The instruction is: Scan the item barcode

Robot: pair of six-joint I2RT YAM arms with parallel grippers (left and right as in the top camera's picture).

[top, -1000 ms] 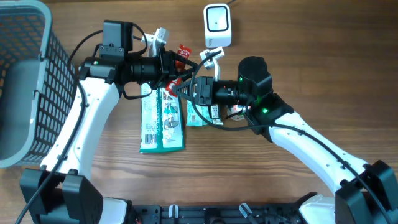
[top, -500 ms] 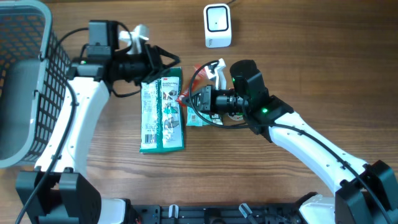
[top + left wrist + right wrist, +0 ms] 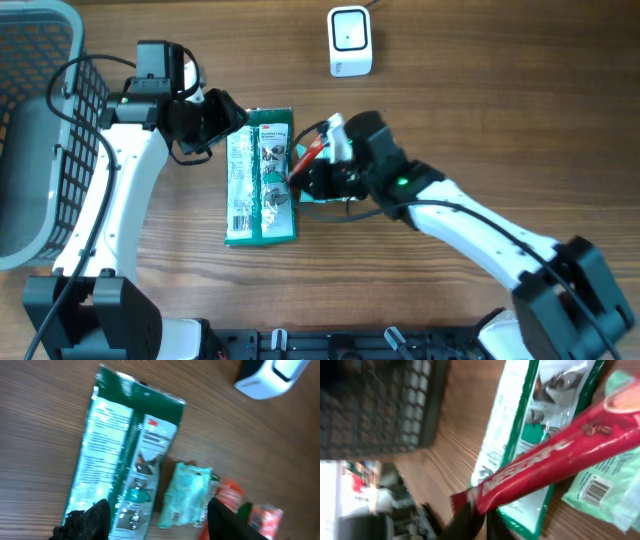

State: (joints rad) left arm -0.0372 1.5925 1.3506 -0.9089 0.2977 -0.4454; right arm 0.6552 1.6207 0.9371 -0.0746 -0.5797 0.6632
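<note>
R grip (image 3: 475, 516): you've got its jaws clamped on the end of red Nescafe stick (image 3: 547, 462) | stick tilted over green pack (image 3: 259, 180) edge, scanner (image 3: 350, 40) at its 1 o'clock, well apart | L grip (image 3: 157, 521): jaws apart, empty.

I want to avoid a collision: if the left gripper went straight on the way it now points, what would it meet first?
Most likely the green package: it lies flat just ahead of the left gripper, between its open fingers in the wrist view. Depth is unclear, so it could pass above it.
</note>
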